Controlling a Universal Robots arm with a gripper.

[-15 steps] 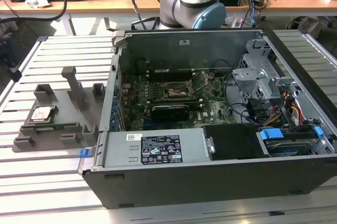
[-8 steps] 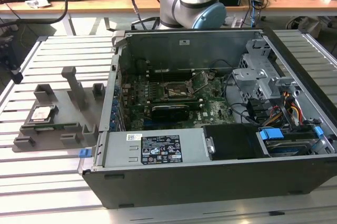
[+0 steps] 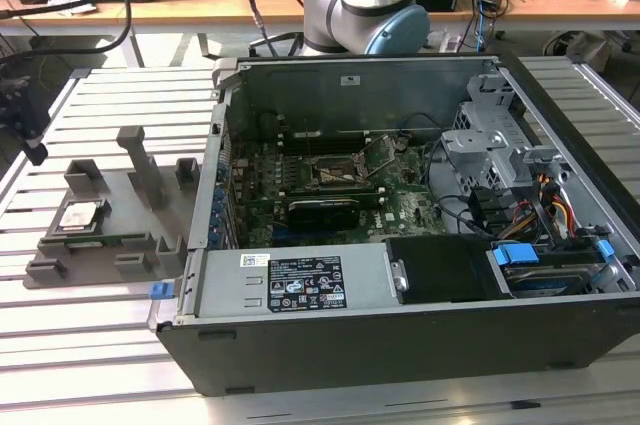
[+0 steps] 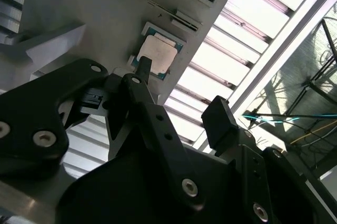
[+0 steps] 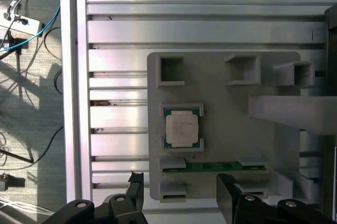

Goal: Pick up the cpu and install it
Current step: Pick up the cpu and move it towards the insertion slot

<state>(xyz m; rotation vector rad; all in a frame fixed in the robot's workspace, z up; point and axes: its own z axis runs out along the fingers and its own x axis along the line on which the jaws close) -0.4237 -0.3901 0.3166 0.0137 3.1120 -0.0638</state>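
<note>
On the exterior view's left, midway down the frame, the cpu (image 3: pixel 80 215) is lying flat in its recess on the grey holder (image 3: pixel 120 222), silver top facing up. The pick-up is therefore not yet happening, and the whole install is waiting to be done. In the first wrist view the end effector (image 5: pixel 181 183) is hanging above that holder with its fingers spread wide and gripping nothing. The cpu is sitting apart from them, just beyond a green memory stick (image 5: pixel 213 167) that is resting in the same holder.

At the centre of the exterior view the computer case (image 3: pixel 400 345) is lying open, and its socket (image 3: pixel 335 173) is looking unfilled, as far as I can judge. A desk (image 3: pixel 90 345) of ribbed metal slats is carrying both holder and case. Along the top of the frame the arm's base (image 3: pixel 370 5) is standing behind the case, with a cluttered wooden desk (image 3: pixel 550 3) running behind it.
</note>
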